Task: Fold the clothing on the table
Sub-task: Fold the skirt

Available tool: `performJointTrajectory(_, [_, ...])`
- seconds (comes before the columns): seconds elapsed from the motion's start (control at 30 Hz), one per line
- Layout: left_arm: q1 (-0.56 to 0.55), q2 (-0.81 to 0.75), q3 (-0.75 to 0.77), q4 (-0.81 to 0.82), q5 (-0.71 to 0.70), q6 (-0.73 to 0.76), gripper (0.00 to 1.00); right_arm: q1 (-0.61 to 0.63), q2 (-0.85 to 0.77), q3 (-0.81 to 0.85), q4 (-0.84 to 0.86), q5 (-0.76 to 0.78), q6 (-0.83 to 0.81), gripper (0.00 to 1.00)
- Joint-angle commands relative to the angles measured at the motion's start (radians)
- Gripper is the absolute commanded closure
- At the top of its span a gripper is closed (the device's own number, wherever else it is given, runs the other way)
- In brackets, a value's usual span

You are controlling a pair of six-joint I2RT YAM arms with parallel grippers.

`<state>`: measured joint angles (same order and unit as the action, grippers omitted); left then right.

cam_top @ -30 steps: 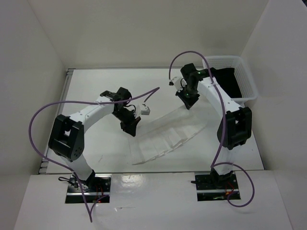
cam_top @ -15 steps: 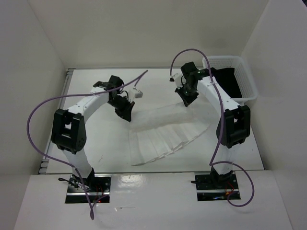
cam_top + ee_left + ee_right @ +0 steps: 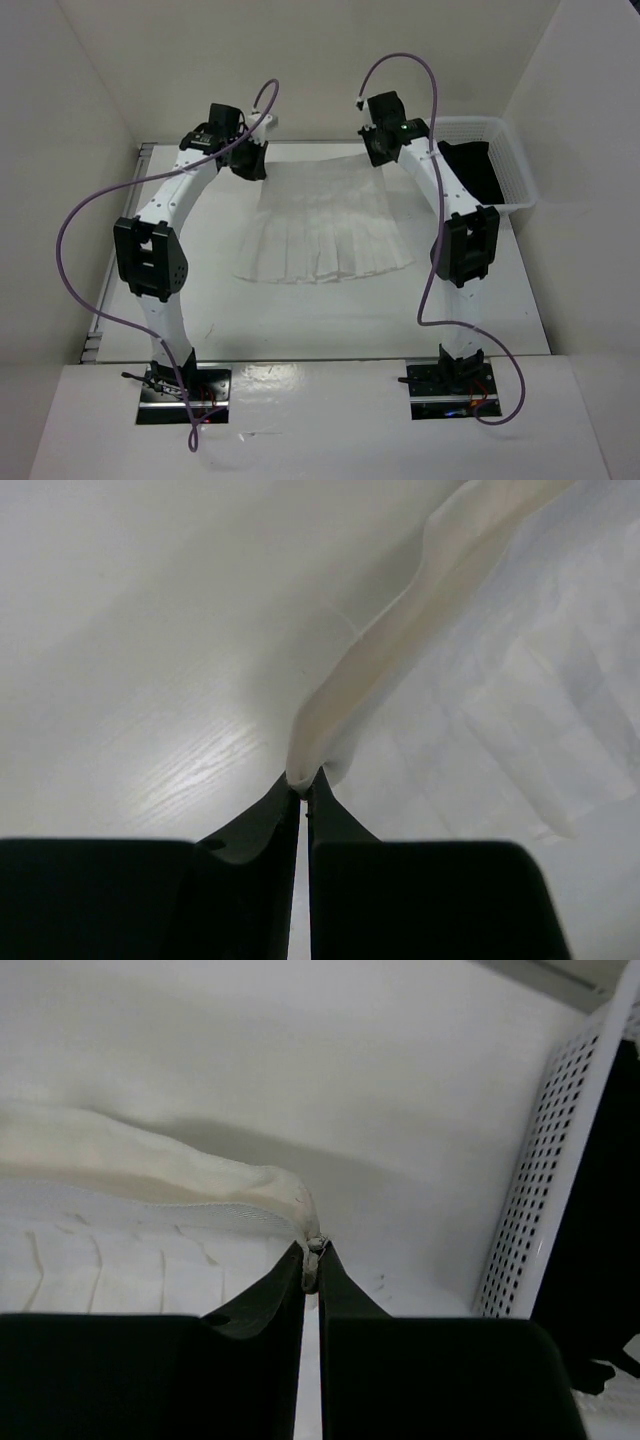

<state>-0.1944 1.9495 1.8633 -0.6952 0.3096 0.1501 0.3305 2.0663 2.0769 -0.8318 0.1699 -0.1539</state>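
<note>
Since left and right jaws each clamp a far corner of the clothing [image 3: 320, 235], keep that edge taut.

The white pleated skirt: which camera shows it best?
The top external view: the whole skirt shows, fanned out over the table. The wrist views each show only a corner pinched in the left gripper or right gripper, plus some pleats.

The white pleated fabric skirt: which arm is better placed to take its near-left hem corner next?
Probably left. That corner of the skirt lies on the left gripper's side; the right gripper would cross the whole garment. Both are shut on the waistband, so it must release first.
</note>
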Motion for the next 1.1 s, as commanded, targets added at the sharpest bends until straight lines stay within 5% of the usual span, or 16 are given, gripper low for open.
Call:
performJointTrajectory(0.0, [0.006, 0.044, 0.101, 0.053, -0.067, -0.073, 0.91, 0.001, 0.063, 0.175, 0.063, 0.153, 0.074, 1.00])
performJointTrajectory(0.2, [0.006, 0.062, 0.148, 0.013, -0.064, -0.052, 0.90, 0.024, 0.109, 0.249, 0.013, 0.175, 0.039, 1.00])
performJointTrajectory(0.43, [0.006, -0.076, -0.099, 0.004, -0.007, 0.066, 0.90, 0.044, -0.095, -0.067, 0.054, 0.149, -0.094, 1.00])
performJointTrajectory(0.67, [-0.037, -0.208, -0.283, -0.139, 0.198, 0.210, 0.83, 0.044, -0.198, -0.365, 0.095, 0.278, -0.167, 1.00])
performJointTrajectory(0.8, [-0.073, -0.230, -0.381, -0.219, 0.296, 0.292, 0.59, 0.044, -0.207, -0.411, 0.095, 0.318, -0.167, 0.22])
performJointTrajectory(0.93, [-0.109, -0.248, -0.469, -0.186, 0.274, 0.270, 0.52, 0.044, -0.187, -0.381, 0.028, 0.269, -0.194, 0.01])
performJointTrajectory(1.07, [-0.109, -0.248, -0.493, -0.119, 0.231, 0.214, 0.52, 0.044, -0.156, -0.333, -0.098, 0.143, -0.216, 0.01])
